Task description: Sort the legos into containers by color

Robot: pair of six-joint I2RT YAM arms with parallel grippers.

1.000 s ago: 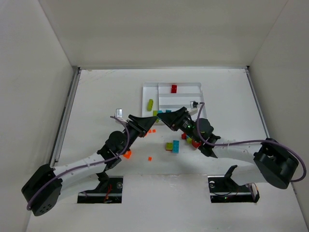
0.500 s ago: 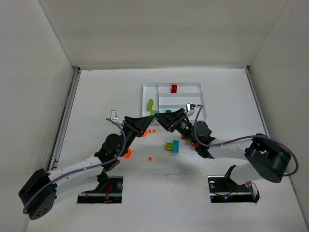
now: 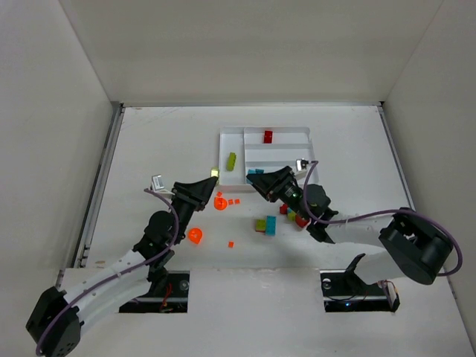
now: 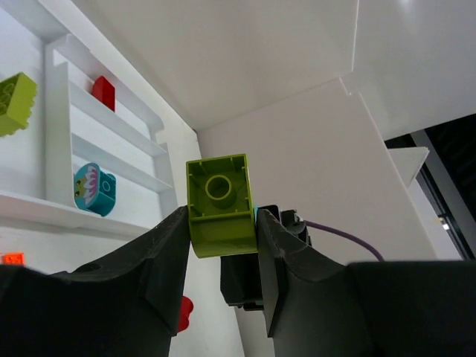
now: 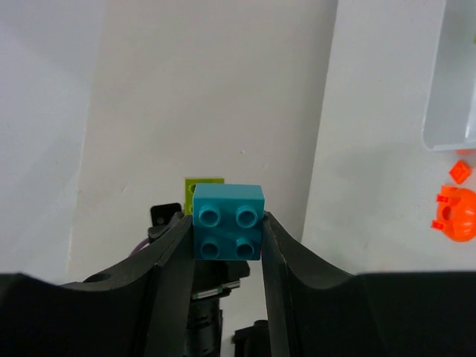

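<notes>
**Legos (image 3: 265, 224) sort: getting crowded at the tray (image 3: 286, 152) edge**

So the left end effector (image 3: 210, 178) is pinching a lime brick (image 4: 218, 195) and the right end effector (image 3: 254, 182) is pinching a teal brick (image 5: 227, 222). Both bricks sit right out at the fingertips and look lifted off the table (image 3: 149, 149). The rest of the pile lies loose at 6 o'clock of the tray. Already inside are a lime piece (image 3: 232, 160) in the tall section, a red brick (image 3: 268, 136) in the far long one, and a teal piece (image 3: 255, 172) in what looks like the near long one.

What worries me is how close the two tips are. The left one is just off the tray's near-left corner at about 7 o'clock, the right one at its near edge at 6. If both go for their sections at once I'd expect a bump, and grips that shallow could lose a brick or flick it into the wrong colour. There's also an orange round piece (image 3: 220, 201) just beside the left end effector at its 5 o'clock, and it'd probably roll if clipped. The right forearm is well above the loose pile though, so a sloppy swing shouldn't scatter it.

Pose-wise, the left arm (image 3: 126, 256) has its elbow kicked out at 7 o'clock and doubles back toward 1 o'clock. The right arm (image 3: 357, 227) has its elbow kicked out at 4 o'clock and doubles back toward 10, so the end effectors point at each other.
</notes>
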